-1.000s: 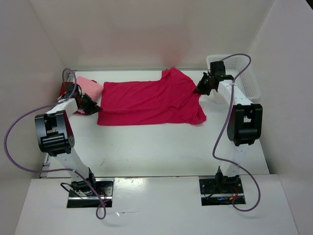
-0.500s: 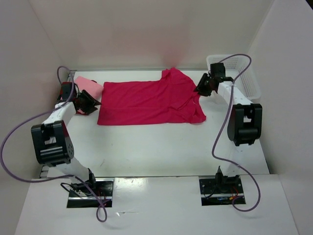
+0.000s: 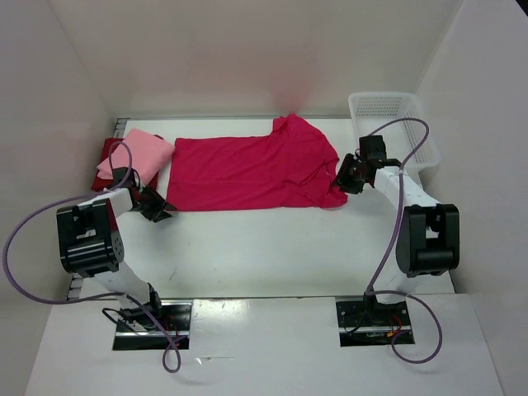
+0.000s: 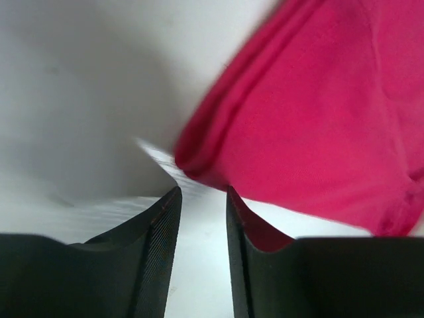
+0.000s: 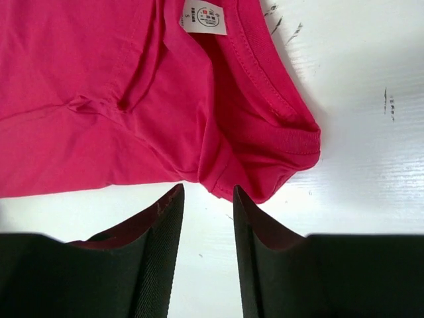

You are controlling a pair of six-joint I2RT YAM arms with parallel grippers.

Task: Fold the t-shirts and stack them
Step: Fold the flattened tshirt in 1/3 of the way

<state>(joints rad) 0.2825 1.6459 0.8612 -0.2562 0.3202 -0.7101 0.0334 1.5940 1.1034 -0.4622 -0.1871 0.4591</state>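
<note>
Currently the magenta shirt point(image 3: 252, 169) lies spread flat at the back of the counter point(image 3: 272, 247), the left fingers point(image 3: 159, 211) narrowly parted and empty at its near left corner, the right fingers point(image 3: 343, 181) likewise empty just short of its collar, and the pink shirt point(image 3: 136, 153) rests on the dark red shirt point(image 3: 106, 157) far left.

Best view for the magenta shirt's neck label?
Right wrist: the neck label is sharp on the magenta shirt. Top external shows the whole shirt, label too small; left wrist only a blurred corner.
</note>
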